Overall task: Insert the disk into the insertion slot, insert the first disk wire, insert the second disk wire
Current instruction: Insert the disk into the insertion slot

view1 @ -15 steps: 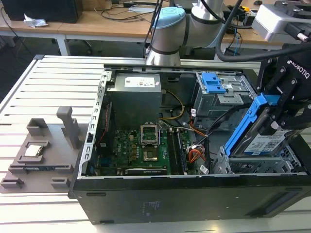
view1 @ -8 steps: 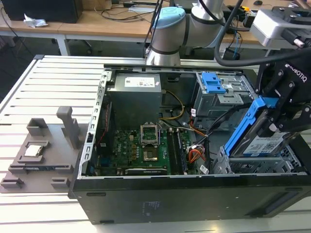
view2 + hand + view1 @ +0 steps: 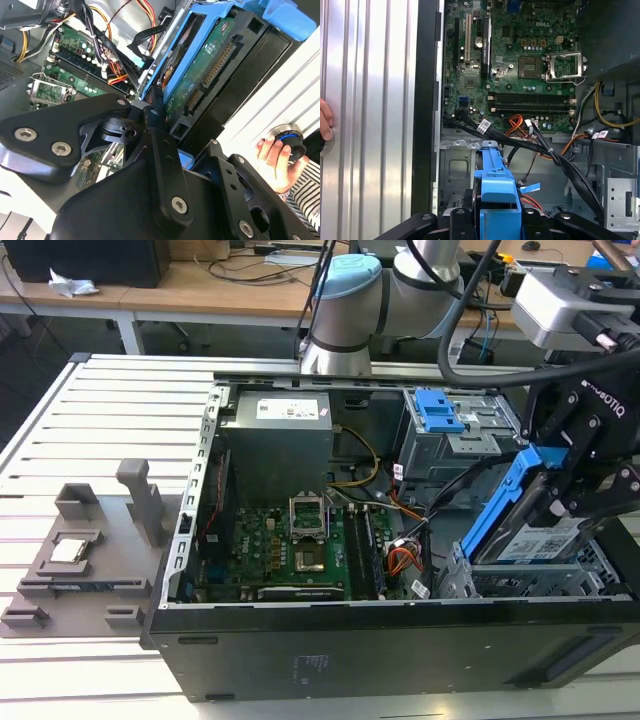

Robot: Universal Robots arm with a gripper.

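Note:
My gripper (image 3: 572, 502) is shut on the disk (image 3: 545, 540), a silver drive with a white label in a bright blue carrier (image 3: 497, 508). The disk hangs tilted, its lower end just above the insertion slot (image 3: 530, 586), the silver perforated cage at the exterior view's right inside the open computer case. In the second wrist view, black fingers (image 3: 156, 131) clamp the carrier's edge, and the disk (image 3: 210, 60) shows its green board and connectors. The first wrist view has the carrier (image 3: 495, 175) over the cage (image 3: 456, 170). Black cables (image 3: 540, 147) cross nearby; I cannot tell which are the disk wires.
The case holds a green motherboard (image 3: 290, 550), a grey power supply (image 3: 275, 440) and a taller grey cage with a blue tab (image 3: 437, 412). A person's hand (image 3: 274, 155) rests on a knob outside the case wall. A grey fixture (image 3: 80, 550) lies at the exterior view's left.

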